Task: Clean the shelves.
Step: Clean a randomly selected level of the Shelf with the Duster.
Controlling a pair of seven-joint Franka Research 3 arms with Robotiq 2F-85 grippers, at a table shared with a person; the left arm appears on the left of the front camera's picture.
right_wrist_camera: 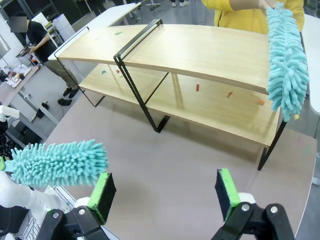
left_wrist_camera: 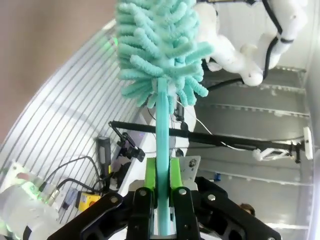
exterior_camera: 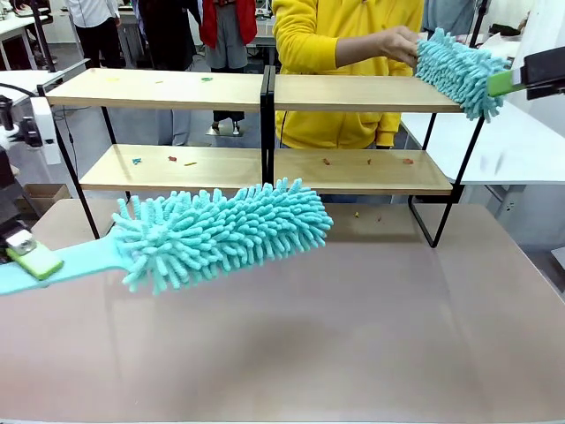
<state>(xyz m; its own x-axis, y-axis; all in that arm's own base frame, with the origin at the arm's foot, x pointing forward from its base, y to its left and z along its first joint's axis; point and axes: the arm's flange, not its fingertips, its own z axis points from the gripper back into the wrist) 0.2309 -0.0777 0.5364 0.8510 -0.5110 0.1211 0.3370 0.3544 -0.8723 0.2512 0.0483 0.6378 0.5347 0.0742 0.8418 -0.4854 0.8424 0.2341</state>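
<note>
The left end effector [left_wrist_camera: 162,172] is clamped on the flat handle of a teal fluffy duster [exterior_camera: 221,231], its green pads pressed against both sides of the handle. In the front view that end effector [exterior_camera: 31,256] sits at the lower left edge. The duster's head reaches out toward the middle of the frame, nearly level, over the desk [exterior_camera: 353,344] and short of the rack. In the right wrist view this duster [right_wrist_camera: 57,162] lies at the lower left, well apart from the shelves [right_wrist_camera: 200,50].

The right end effector [right_wrist_camera: 164,192] is spread wide at the bottom of its own view, with only bare desk between the pads.

The shelves [exterior_camera: 357,93] stand across the upper half of the front view, at the far side of the desk. They are two long wooden boards on a black frame with a centre post. Small coloured scraps [exterior_camera: 172,160] dot both boards, and a few lie on the desk under the right half.

Behind the rack stands a person in a yellow top. The person's hand [exterior_camera: 402,42], upper right, grips the end of a second duster [exterior_camera: 455,71]. Its head lies over the right end of the top board and hangs past the corner.
</note>
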